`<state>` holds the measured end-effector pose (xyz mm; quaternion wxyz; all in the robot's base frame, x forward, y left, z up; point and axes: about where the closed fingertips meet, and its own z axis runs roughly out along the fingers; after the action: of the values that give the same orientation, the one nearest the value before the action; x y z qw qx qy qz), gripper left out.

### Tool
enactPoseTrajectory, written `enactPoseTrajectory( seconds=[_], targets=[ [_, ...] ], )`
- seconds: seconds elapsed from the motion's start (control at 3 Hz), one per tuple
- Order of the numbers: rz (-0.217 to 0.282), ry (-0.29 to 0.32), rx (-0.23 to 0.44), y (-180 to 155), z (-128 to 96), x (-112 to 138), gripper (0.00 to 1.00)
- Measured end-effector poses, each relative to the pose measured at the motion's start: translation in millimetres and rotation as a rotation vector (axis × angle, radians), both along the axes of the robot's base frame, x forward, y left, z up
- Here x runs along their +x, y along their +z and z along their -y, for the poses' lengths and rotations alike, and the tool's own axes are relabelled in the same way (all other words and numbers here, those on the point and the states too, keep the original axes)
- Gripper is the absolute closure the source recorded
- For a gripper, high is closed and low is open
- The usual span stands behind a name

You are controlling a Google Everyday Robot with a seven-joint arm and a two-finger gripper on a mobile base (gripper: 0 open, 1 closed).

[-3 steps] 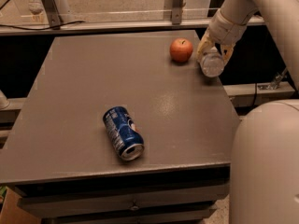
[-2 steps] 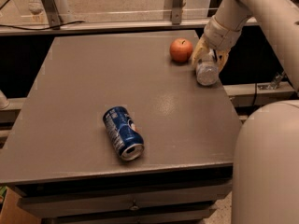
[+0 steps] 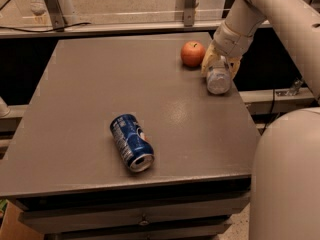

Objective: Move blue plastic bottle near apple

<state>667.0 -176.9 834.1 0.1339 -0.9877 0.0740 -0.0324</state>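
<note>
The blue plastic bottle (image 3: 218,77), whitish and translucent, lies on its side at the table's right edge with its end facing the camera. My gripper (image 3: 218,64) is over it with fingers on both sides of the bottle, shut on it. The red-orange apple (image 3: 193,53) sits on the table just left of the bottle, a small gap between them. My arm reaches in from the upper right.
A dark blue soda can (image 3: 131,142) lies on its side near the front middle of the grey table (image 3: 80,94). My white base (image 3: 287,179) stands at the table's right front. A rail with metal posts (image 3: 189,6) runs behind the table.
My gripper with the bottle has come down and slightly left, bringing the bottle onto the table beside the apple. The can and apple have not moved.
</note>
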Motion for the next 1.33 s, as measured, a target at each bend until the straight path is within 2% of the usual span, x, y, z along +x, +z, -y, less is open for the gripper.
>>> enactPoseTrajectory(
  seconds=[0.33,0.67,1.33],
  targets=[
    [-0.010,0.012,-0.007,-0.1,-19.5,-6.6,0.82],
    [-0.020,0.016,-0.012,1.3,-31.0,-13.5,0.59],
    [-0.030,0.020,-0.017,4.7,-41.9,-21.2,0.13]
  ],
)
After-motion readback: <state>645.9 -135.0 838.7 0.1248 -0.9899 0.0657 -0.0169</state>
